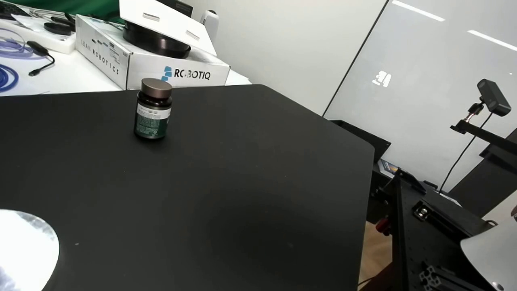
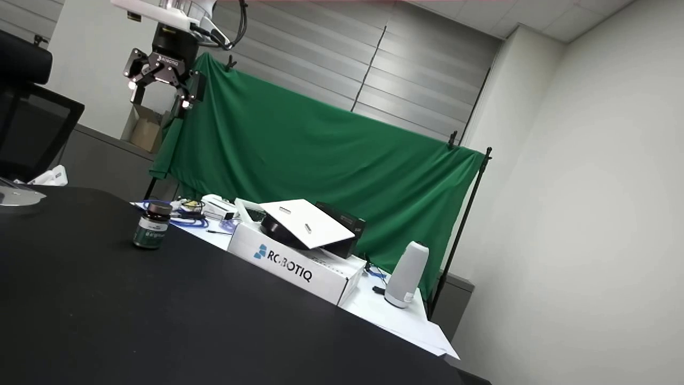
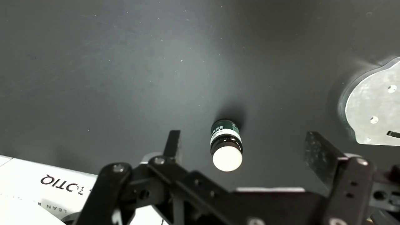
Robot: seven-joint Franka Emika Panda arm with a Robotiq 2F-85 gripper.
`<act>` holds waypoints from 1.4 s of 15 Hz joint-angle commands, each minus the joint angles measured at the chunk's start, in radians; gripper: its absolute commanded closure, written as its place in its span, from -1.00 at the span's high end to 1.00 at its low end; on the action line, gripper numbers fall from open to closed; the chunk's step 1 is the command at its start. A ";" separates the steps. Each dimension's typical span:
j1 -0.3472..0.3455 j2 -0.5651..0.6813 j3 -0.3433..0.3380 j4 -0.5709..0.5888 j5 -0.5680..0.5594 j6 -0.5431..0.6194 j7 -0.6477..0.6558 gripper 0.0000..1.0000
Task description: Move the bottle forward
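Note:
The bottle [image 1: 152, 117] is small and dark, with a brownish-black cap and a green-and-white label. It stands upright on the black table [image 1: 242, 182] near the edge by the white box. It also stands there in an exterior view [image 2: 151, 230]. In the wrist view the bottle [image 3: 226, 137] is seen from above, its cap bright with glare, between the finger lines and nearer the left finger. My gripper [image 2: 158, 103] is open and empty, high above the table. In the wrist view the gripper [image 3: 243, 140] has its fingers wide apart, touching nothing.
A white Robotiq box [image 1: 177, 75] with a tilted white panel [image 1: 169, 24] on it stands beyond the table edge, behind the bottle. A pale metal plate [image 3: 375, 107] lies on the table. Cables [image 1: 12, 76] lie on the white surface. A green cloth [image 2: 320, 149] hangs behind.

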State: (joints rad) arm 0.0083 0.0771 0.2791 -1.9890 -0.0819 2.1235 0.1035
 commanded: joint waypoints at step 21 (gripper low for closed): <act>0.144 0.486 -0.159 0.367 -0.032 0.236 -0.100 1.00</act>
State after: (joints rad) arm 0.1364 0.5645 0.1378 -1.6245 -0.1274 2.3621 0.0106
